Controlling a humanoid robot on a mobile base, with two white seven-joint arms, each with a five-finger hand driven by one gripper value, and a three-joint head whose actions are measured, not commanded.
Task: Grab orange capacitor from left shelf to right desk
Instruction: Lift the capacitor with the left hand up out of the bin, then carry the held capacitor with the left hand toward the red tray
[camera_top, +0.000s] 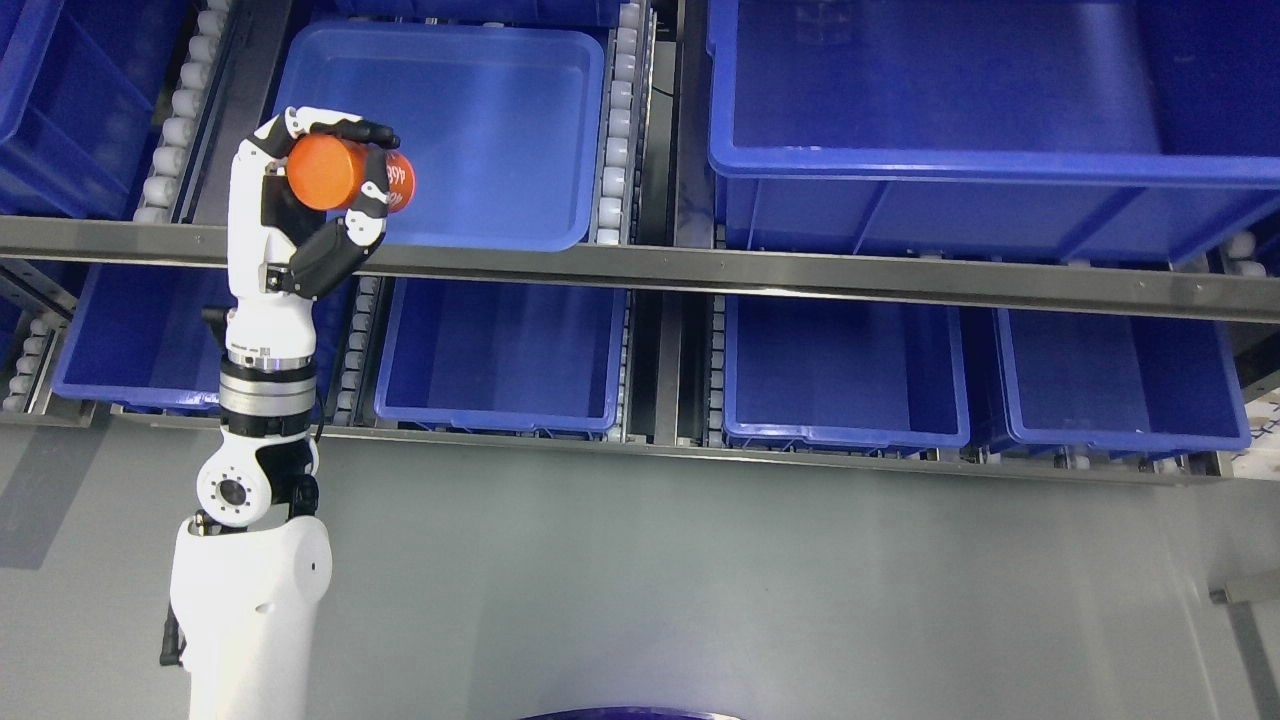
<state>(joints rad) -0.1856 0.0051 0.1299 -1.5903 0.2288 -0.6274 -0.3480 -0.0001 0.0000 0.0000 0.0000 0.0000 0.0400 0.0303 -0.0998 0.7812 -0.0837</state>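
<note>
While the left arm rose from the bottom edge at about 7 o'clock, the left hand (305, 205) sat at roughly 10 o'clock in the head view, fingers (352, 130) curled around the orange capacitor (335, 175). Firm wrap: black fingertips over the top, thumb underneath. Capacitor lay tilted on its side, flat orange end facing the camera, white print on its body (too small to read). It was held in the air over the front left corner of the light blue tray (470, 130) on the upper shelf level, above the grey shelf rail (800, 270). Large blue bin (950, 170) at 1 o'clock. Row of darker blue bins (500, 350) below the rail, from 9 to 3 o'clock. Grey floor (700, 580) across 6 o'clock.
</note>
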